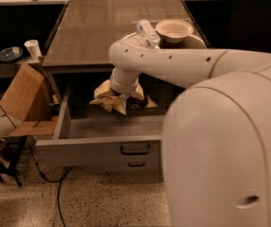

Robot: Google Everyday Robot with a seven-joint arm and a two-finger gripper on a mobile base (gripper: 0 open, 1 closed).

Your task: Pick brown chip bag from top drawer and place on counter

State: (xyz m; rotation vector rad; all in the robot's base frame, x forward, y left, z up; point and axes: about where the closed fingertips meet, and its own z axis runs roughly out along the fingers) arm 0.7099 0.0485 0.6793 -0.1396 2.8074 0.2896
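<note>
The top drawer (pixel 97 150) stands pulled out below the counter (pixel 102 27). The brown chip bag (pixel 108 101) is crumpled, tan and dark brown, and sits in the middle of the drawer. My gripper (pixel 124 96) reaches down into the drawer from the right. It is open on the top of the bag, which bunches up around it. The wrist hides the fingertips and part of the bag. I cannot tell whether the bag still touches the drawer floor.
A white bowl (pixel 174 30) and a clear plastic bottle (pixel 147 32) stand on the counter's right side, just behind my arm. An open cardboard box (pixel 24 98) leans at the drawer's left. A shorter drawer front (pixel 136 164) is below. My arm's casing fills the right foreground.
</note>
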